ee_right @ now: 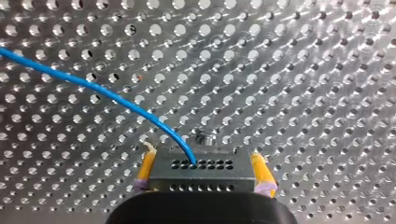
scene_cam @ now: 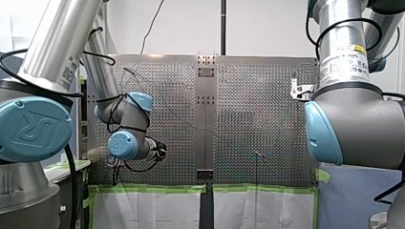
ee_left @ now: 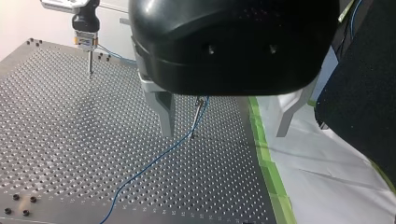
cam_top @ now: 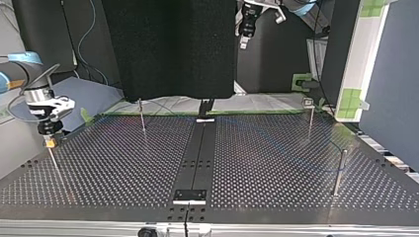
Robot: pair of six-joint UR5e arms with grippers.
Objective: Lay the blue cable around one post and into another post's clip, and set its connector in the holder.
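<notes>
In the right wrist view my right gripper [ee_right: 203, 155] is shut on the grey connector [ee_right: 201, 169], yellow pads on both of its sides. The blue cable [ee_right: 93, 86] leaves the connector's top and curves away over the plate. In the top view my right gripper [cam_top: 49, 134] holds the connector right above a thin post [cam_top: 54, 165] at the view's left. My left gripper [ee_left: 224, 133] stands open above the plate. A slim post [ee_left: 197, 117] shows between its fingers, and the blue cable [ee_left: 140, 172] runs past that post's foot. My left gripper [cam_top: 245, 34] hangs high at the back.
More posts rise from the perforated table [cam_top: 276, 187]: one at the back left [cam_top: 142, 118], one with a clip at the back right [cam_top: 310, 116], one at the front right [cam_top: 338, 173]. Green tape [ee_left: 266, 158] marks the plate's edge beside white sheeting.
</notes>
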